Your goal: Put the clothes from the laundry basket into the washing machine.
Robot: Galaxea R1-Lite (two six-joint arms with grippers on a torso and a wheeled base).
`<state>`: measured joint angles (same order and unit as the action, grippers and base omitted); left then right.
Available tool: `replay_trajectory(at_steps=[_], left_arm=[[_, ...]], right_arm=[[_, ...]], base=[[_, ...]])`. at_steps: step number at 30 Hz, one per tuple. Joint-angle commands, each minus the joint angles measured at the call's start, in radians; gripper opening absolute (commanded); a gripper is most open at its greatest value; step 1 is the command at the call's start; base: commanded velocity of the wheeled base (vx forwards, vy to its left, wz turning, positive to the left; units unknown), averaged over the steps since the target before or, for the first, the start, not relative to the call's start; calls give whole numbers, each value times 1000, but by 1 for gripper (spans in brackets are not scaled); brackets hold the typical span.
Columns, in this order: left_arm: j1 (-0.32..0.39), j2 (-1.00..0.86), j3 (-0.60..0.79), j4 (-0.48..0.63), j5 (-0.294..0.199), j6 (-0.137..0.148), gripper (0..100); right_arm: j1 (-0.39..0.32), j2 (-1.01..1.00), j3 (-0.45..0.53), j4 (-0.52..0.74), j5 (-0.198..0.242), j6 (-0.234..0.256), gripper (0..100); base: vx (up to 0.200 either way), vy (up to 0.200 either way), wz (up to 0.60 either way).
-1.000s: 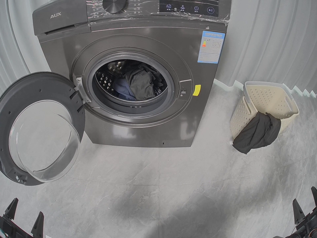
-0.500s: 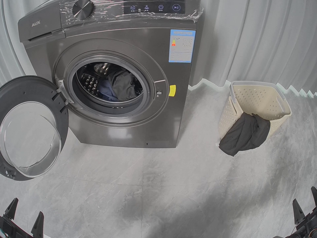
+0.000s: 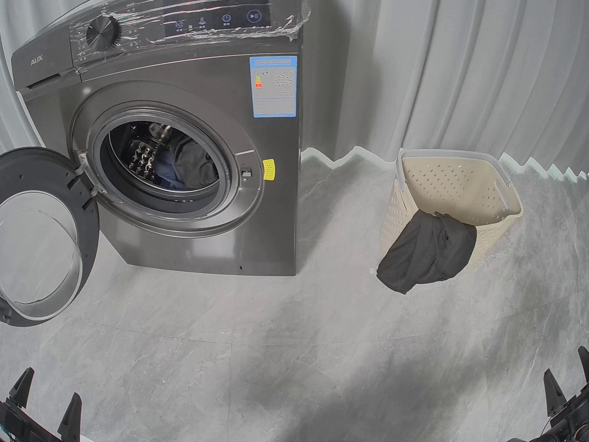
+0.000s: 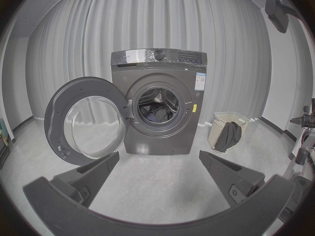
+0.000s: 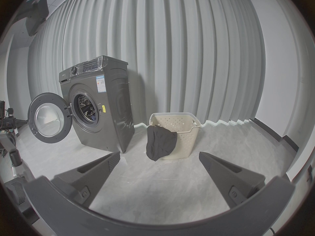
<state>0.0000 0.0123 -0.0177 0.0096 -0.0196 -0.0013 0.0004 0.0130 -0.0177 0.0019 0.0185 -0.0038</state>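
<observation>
**Dark garment draped on the basket, both pincers open and empty**

The washing machine stood at the far left on the grey floor, its round door swung wide open to the left. Inside the drum lay a dark grey piece of clothing, with what looked like a blue item just beside it, though the drum was too dim to be sure.

The laundry basket, cream and perforated, sat on the floor to the right of the machine and well apart from it, upright in front of the pale curtain. A dark garment hung over the basket's near rim, most of it outside and trailing down the front wall.

The left pincer was low at the near left, fingers spread and holding nothing. The right pincer was at the near right, likewise spread and empty, well short of the basket.
</observation>
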Motion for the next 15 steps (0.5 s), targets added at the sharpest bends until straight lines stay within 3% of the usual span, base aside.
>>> replay_trajectory(at_steps=[1,12,15], left_arm=[[0,-6,13,0,0,0,100],[0,-6,13,1,0,-2,100],[0,-6,13,1,0,-2,100]], right_arm=[[3,-7,16,0,0,-1,100],[1,-7,16,-2,-3,2,100],[3,-7,16,-2,-5,2,100]], base=[[0,-200,0],[0,-200,0],[0,0,0]])
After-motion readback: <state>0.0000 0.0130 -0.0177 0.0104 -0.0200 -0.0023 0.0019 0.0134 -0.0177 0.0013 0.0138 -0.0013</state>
